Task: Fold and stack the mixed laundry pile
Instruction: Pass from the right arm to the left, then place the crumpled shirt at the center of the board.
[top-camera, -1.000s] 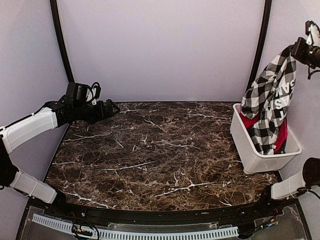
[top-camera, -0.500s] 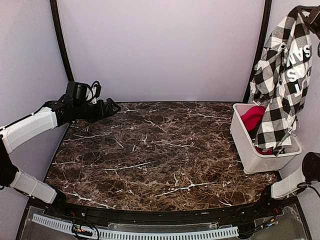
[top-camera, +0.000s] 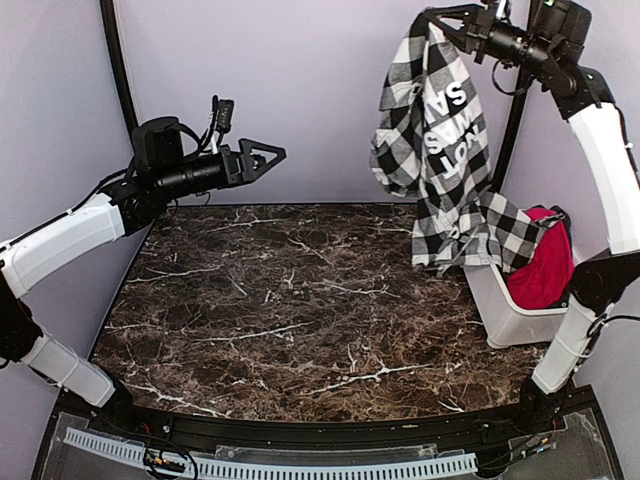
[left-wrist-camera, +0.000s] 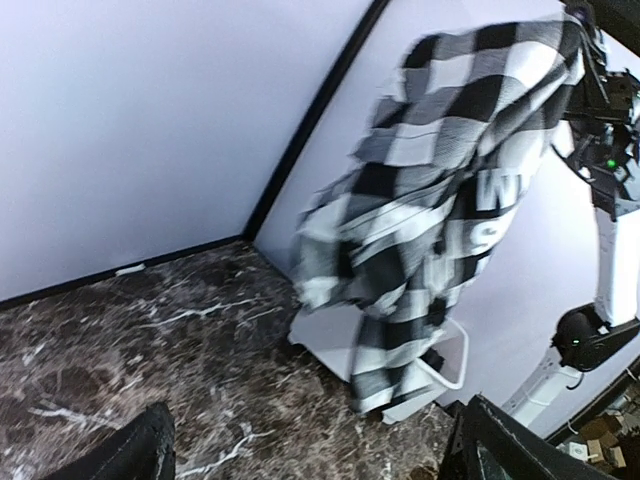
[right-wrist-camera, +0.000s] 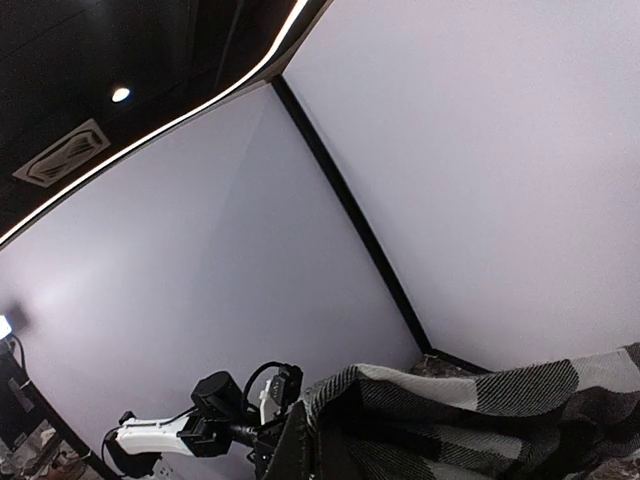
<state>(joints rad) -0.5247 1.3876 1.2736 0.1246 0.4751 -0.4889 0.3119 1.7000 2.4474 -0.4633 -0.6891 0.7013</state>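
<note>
The black-and-white checked garment (top-camera: 445, 150) with white lettering hangs high over the table's back right. My right gripper (top-camera: 440, 22) is shut on its top edge. Its lower hem trails at the rim of the white bin (top-camera: 520, 322). The plain red garment (top-camera: 542, 265) lies heaped in that bin. My left gripper (top-camera: 265, 158) is open and holds nothing, raised above the table's back left and pointing right. The left wrist view shows the checked garment (left-wrist-camera: 440, 200) hanging over the bin (left-wrist-camera: 452, 365). In the right wrist view the cloth (right-wrist-camera: 480, 420) sits bunched at my right gripper (right-wrist-camera: 315, 450).
The dark marbled table (top-camera: 300, 310) spreads between the two arms. Pale walls with black corner posts (top-camera: 120, 90) enclose the back and sides. The bin stands at the table's right edge beside the right arm's forearm (top-camera: 610, 150).
My right gripper has swung up and to the left, lifting the checked garment out of the bin and uncovering the red one. My left arm has risen and moved right.
</note>
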